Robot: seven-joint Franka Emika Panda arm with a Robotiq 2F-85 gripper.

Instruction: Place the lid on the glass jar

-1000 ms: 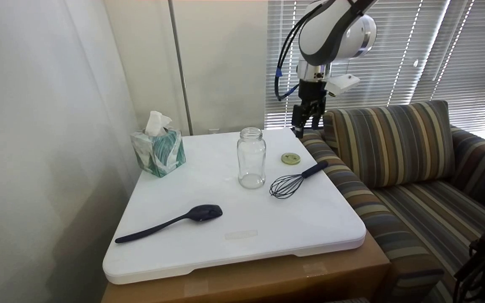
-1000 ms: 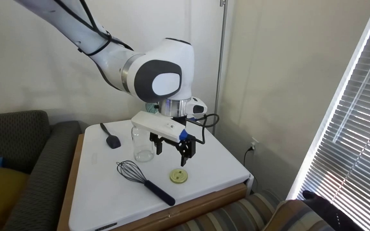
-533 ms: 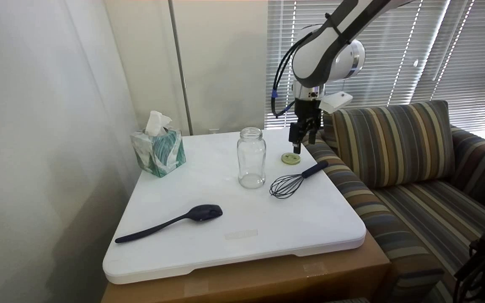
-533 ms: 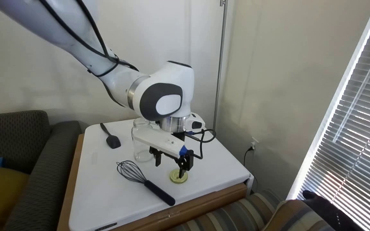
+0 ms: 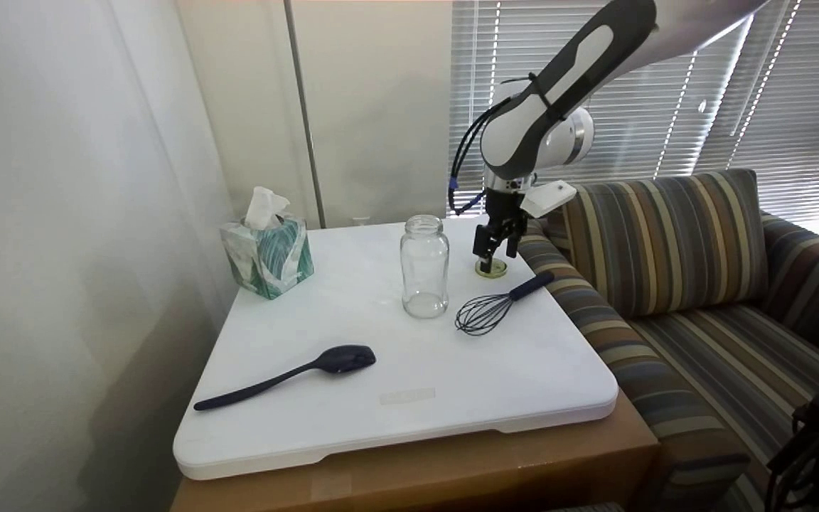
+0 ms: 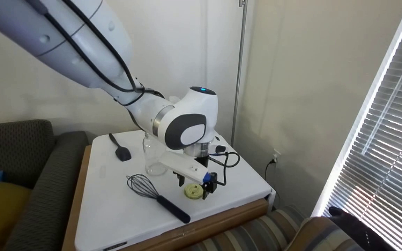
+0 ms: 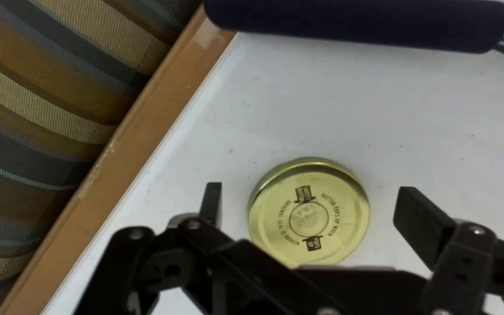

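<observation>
Gripper [image 7: 309,204] has its jaws apart, astride the lid [image 7: 309,214]; best to settle low, level, then squeeze evenly.

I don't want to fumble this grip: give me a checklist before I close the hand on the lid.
1. Hand open: ok, jaws apart.
2. Lid between the jaws: ok in the wrist view, a gap on either side.
3. Lid flat on the table, printed face up: ok.
4. Jaws low enough to catch the lid's edge: cannot tell.
5. Whisk apart from the lid: ok.
6. Glass jar upright, mouth uncovered: ok.
</observation>
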